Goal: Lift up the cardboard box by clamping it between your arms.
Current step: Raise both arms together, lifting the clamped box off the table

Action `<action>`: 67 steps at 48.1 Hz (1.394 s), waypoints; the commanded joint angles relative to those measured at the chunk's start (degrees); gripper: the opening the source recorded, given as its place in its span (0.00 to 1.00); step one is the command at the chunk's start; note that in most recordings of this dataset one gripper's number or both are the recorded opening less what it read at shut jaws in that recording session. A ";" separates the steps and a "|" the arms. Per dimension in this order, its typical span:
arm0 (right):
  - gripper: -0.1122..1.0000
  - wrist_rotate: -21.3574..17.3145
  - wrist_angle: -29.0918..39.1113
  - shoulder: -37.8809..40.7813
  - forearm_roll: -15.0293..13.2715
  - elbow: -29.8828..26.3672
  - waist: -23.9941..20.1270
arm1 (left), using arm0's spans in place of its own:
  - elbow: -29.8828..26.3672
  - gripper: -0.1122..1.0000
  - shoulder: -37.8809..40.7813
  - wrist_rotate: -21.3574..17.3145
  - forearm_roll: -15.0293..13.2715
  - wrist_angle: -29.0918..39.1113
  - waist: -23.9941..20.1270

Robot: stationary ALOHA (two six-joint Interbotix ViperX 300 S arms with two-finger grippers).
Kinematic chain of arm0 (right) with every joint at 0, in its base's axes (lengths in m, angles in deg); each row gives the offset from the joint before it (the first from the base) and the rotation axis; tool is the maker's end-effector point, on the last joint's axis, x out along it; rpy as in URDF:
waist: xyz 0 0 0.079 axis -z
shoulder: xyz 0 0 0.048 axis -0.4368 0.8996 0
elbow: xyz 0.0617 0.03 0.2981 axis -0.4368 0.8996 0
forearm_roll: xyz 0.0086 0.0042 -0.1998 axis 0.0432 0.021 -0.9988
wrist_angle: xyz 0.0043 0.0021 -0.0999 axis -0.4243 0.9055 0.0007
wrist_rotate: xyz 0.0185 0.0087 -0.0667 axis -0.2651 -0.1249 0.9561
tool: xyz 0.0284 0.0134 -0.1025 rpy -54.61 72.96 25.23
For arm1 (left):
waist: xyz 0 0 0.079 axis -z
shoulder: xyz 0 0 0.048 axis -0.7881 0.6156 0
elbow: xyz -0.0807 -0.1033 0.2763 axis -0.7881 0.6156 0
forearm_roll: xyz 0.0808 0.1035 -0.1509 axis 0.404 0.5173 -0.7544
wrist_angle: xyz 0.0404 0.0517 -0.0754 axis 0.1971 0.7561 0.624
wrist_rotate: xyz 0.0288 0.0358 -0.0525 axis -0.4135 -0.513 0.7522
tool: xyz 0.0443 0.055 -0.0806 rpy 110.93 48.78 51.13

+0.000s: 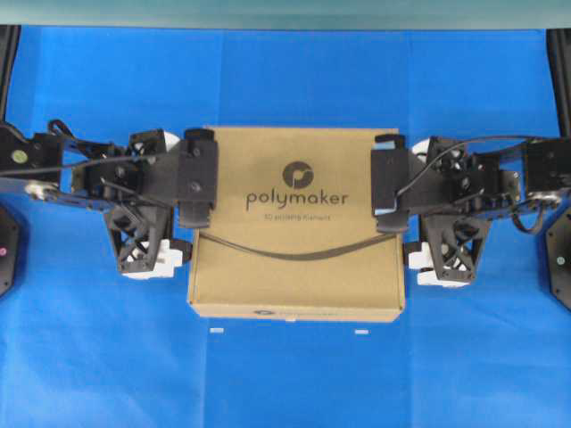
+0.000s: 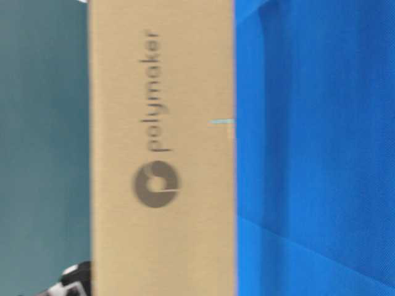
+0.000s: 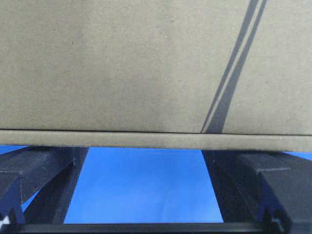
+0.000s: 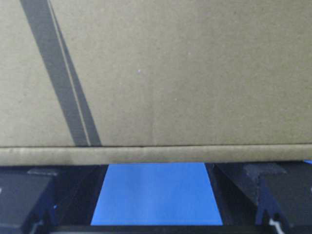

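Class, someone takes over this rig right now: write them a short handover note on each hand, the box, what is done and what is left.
Left hand: open, fingers spread wide, pressed against the left side of the cardboard box.
Right hand: open likewise, against the box's right side.
Box: between the two hands over the blue cloth, printed top up. The pictures do not settle whether it has left the cloth.
Done: both arms are in place at opposite sides.
Left: keep the squeeze even and raise both arms together.
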 commanded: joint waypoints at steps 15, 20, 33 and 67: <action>1.00 -0.35 7.47 -2.90 0.26 -10.72 -1.23 | -11.51 0.89 -2.81 -1.85 0.35 8.00 -0.70; 1.00 -0.35 10.28 -2.90 0.18 -13.54 -1.49 | -14.06 0.89 -2.81 -2.55 0.35 10.11 -0.70; 1.00 -0.18 12.83 -3.16 -0.35 -17.67 -1.85 | -18.19 0.89 -2.55 -2.64 0.35 13.80 -0.79; 1.00 0.09 3.08 -2.64 -0.35 -5.36 0.00 | -10.81 0.89 -0.88 -1.93 0.35 4.83 -1.58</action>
